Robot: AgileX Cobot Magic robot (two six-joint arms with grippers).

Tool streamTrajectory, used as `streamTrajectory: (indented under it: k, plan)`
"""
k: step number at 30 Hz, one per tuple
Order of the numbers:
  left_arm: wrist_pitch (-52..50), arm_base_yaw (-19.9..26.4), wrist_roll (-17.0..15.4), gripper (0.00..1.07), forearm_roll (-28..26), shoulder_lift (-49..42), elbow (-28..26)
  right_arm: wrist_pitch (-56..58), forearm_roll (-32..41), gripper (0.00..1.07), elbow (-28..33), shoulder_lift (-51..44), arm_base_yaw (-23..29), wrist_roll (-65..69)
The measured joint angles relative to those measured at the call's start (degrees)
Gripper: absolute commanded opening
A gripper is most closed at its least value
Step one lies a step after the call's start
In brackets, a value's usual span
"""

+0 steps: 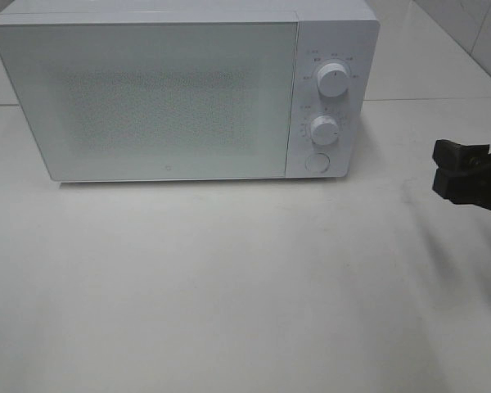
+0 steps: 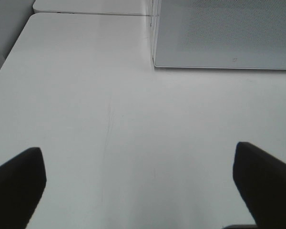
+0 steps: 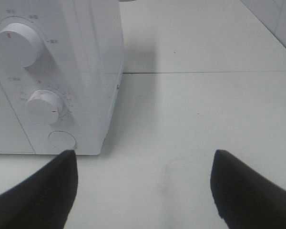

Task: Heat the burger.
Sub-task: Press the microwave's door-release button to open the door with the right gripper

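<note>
White table (image 1: 229,286) | microwave (image 1: 147,98) shut | right end effector (image 1: 443,168) open, right of it

the burger cannot be seen in any view. the white microwave (image 1: 180,90) fills the upper left and middle of the high frame, upright, its pale frosted door (image 1: 147,98) shut and hiding whatever is inside; two round dials (image 1: 334,80) and a button (image 1: 317,162) sit down its right side.
</note>
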Motion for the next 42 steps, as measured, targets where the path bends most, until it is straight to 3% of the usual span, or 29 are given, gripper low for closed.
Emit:
streamTrajectory:
  k: [2,4,11,22,31,42]
  plan:
    - [0.0,0.0,0.0,1.00,0.0,0.0,0.0,-0.6,1.6,0.75,0.0,0.0,1.5,-1.1]
    - [0.0,0.0,0.0,1.00,0.0,0.0,0.0,-3.4,8.3,0.75,0.0,0.0,7.0,-5.4]
    - [0.0,0.0,0.0,1.00,0.0,0.0,0.0,-9.2,17.2,0.75,0.0,0.9,14.3,-10.1]
    - [0.0,0.0,0.0,1.00,0.0,0.0,0.0,-19.7,27.3,0.75,-2.6,17.4,26.7,-10.6]
    - [0.0,0.0,0.0,1.00,0.0,0.0,0.0,-20.3,29.9,0.75,-9.3,27.0,30.8,-10.5]
    - [0.0,0.0,0.0,1.00,0.0,0.0,0.0,-19.7,32.4,0.75,-14.0,31.3,31.5,-8.9]
